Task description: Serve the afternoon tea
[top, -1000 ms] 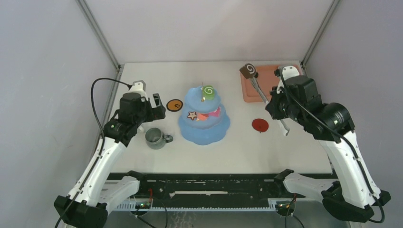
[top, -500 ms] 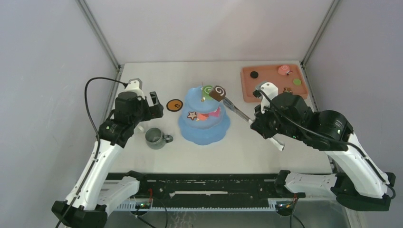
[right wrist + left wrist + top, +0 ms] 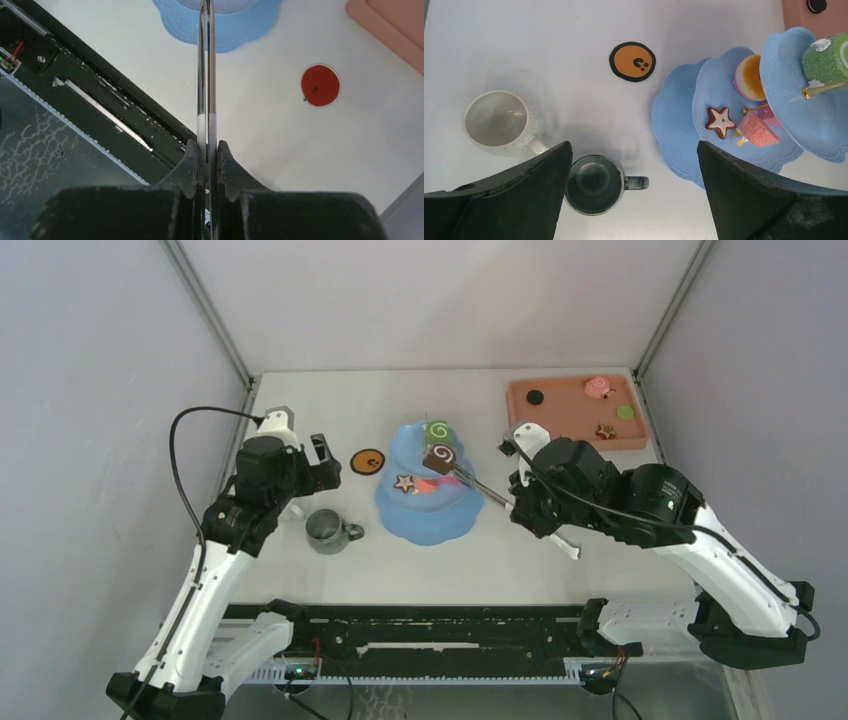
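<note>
The light blue three-tier cake stand [image 3: 430,510] is at mid-table with a green swirl roll [image 3: 437,429] on top and a star cookie [image 3: 404,482] lower down. My right gripper [image 3: 207,150] is shut on long metal tongs [image 3: 482,486], whose tips pinch a brown swirl roll [image 3: 440,457] just in front of the top tier. I cannot tell if the roll touches the stand. My left gripper [image 3: 634,145] hangs open above the grey-green mug [image 3: 594,185], touching nothing. A white mug [image 3: 499,122] stands left of it. An orange tart [image 3: 751,77] sits on the middle tier.
A salmon tray [image 3: 570,420] at the back right holds a pink swirl roll [image 3: 598,387], a black cookie [image 3: 535,396], a green disc [image 3: 625,412] and a star cookie [image 3: 605,430]. An orange coaster [image 3: 368,461] lies left of the stand, a red one [image 3: 320,85] to its right.
My right arm has swung left from the tray to the stand, carrying the brown roll in the tongs, then lowered it toward the tiers. The left arm shifted only slightly.
</note>
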Controlling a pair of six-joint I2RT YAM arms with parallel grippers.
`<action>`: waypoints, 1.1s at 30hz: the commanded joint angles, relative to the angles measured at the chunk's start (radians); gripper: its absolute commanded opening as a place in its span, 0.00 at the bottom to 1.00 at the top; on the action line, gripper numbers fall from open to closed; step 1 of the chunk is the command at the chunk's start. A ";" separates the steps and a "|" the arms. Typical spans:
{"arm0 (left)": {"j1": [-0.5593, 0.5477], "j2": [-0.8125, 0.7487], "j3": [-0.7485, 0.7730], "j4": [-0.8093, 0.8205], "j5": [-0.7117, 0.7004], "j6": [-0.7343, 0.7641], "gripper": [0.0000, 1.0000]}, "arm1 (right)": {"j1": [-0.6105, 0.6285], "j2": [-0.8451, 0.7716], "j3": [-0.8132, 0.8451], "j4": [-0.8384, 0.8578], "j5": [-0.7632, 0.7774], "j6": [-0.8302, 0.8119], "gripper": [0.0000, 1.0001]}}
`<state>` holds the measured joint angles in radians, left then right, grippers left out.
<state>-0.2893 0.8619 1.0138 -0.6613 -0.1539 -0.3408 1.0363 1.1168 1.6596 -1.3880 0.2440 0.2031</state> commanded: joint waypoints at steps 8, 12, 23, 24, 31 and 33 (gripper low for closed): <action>0.008 -0.020 -0.019 0.029 -0.007 -0.020 1.00 | 0.008 0.044 0.016 0.094 -0.023 -0.039 0.00; 0.008 -0.029 -0.023 0.023 -0.015 -0.014 1.00 | 0.009 0.071 0.025 0.101 -0.012 -0.049 0.00; 0.007 -0.067 -0.047 0.020 -0.016 -0.020 1.00 | 0.010 0.152 0.092 0.106 0.033 -0.054 0.00; 0.007 -0.070 -0.050 0.023 -0.014 -0.021 1.00 | 0.009 0.156 0.095 0.104 0.043 -0.050 0.00; 0.008 -0.066 -0.061 0.027 -0.022 -0.008 1.00 | 0.008 0.181 0.101 0.097 0.037 -0.036 0.07; 0.008 -0.057 -0.062 0.029 -0.020 -0.003 1.00 | 0.006 0.189 0.100 0.098 0.040 -0.032 0.08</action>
<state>-0.2893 0.8059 0.9741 -0.6613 -0.1574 -0.3492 1.0367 1.2991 1.7161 -1.3350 0.2565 0.1616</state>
